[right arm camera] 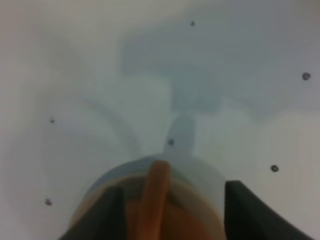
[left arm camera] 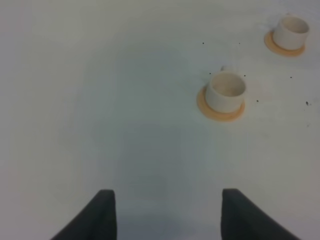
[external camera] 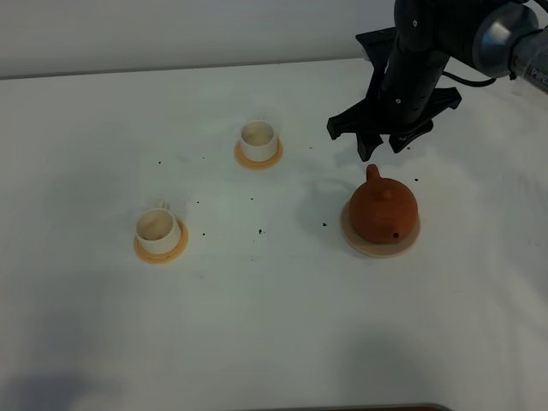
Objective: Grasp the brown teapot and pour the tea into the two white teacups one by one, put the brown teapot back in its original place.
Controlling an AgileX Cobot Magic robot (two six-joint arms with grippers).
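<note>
The brown teapot [external camera: 383,211] stands on the pale beige disc [external camera: 381,251] at the right, its straight handle toward the back. My right gripper [external camera: 384,147] hangs open just behind and above the handle. In the right wrist view the handle [right arm camera: 155,195] lies between the open fingers [right arm camera: 250,210], which are apart from it. One white teacup [external camera: 258,137] sits on an orange coaster at the middle back. The other [external camera: 157,227] sits on its coaster at the left. My left gripper [left arm camera: 167,215] is open and empty over bare table, short of both cups [left arm camera: 226,90] [left arm camera: 291,31].
Small dark specks [external camera: 258,231] lie scattered on the white table between the cups and the teapot. The table's back edge [external camera: 171,70] runs behind the far cup. The left arm is out of the exterior high view.
</note>
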